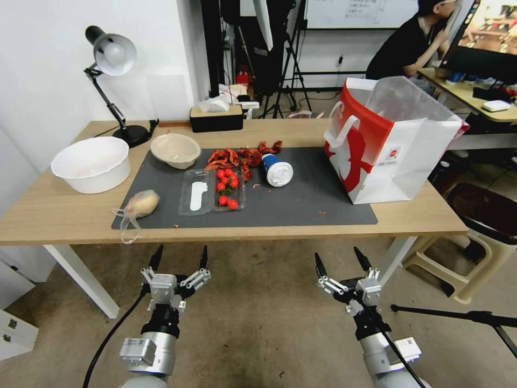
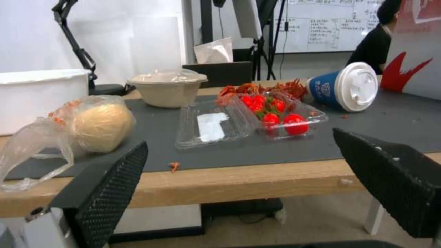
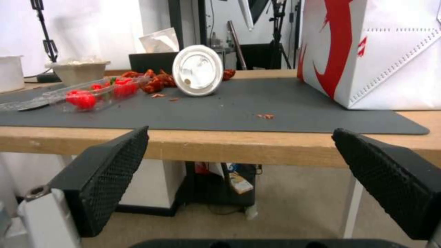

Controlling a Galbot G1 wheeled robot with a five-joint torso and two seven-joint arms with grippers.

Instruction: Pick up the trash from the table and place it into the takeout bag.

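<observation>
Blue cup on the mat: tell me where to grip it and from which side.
The blue cup lies on its side, white lid facing the robot. Probably best to come from above and close across the blue body just behind the lid, where the wall looks stiffest. The right gripper, open before the table, is closer.

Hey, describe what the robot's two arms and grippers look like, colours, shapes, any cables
Both arms are silver-grey cylinders with black wrist sections. The left gripper and right gripper each have a pale metal body with linkage bars and two slim, pointed black fingers; up close, the inner faces carry a fine diamond-grid texture. A black cable loops off each wrist, and the forearms carry small white blocks.
</observation>
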